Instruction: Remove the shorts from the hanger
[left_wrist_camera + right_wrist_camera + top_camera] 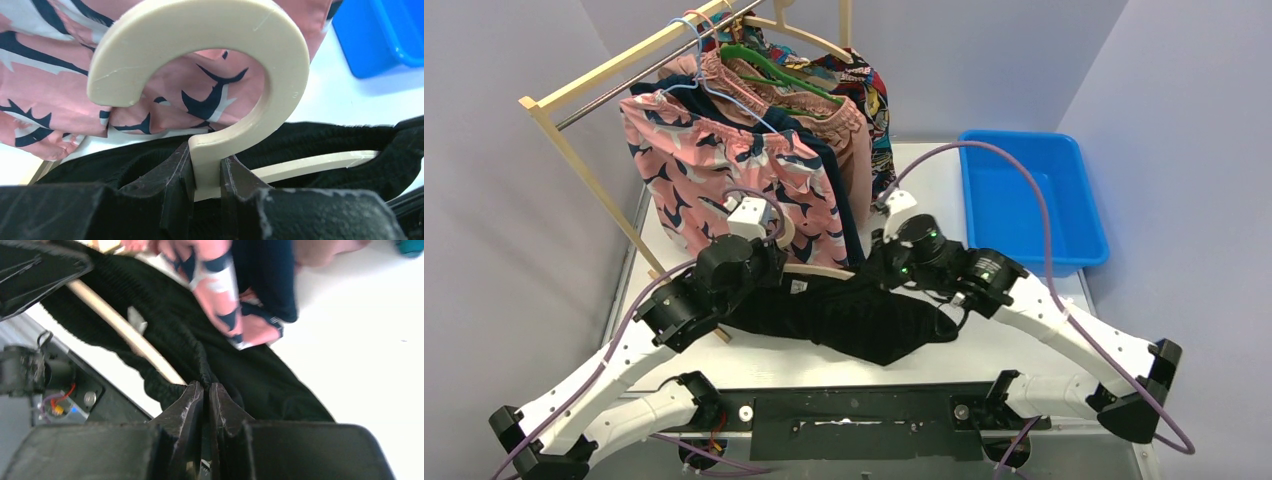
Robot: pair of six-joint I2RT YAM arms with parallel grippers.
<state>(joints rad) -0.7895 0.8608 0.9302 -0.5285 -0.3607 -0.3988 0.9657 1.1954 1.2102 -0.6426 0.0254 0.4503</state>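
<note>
Right gripper (206, 386) seemingly pinches black shorts (280, 385) (left gripper (206, 161) clamps hanger (282, 65)).

The left arm (614, 360) and the right arm (1074, 325) have white shells and black joints. A purple cable (1024, 190) runs along each one. Green lights (932, 236) glow on the right wrist. The right gripper (206, 386) has black wedge-shaped fingers (187, 405). A black plate (854, 420) with screws (745, 412) lies between the bases.
</note>
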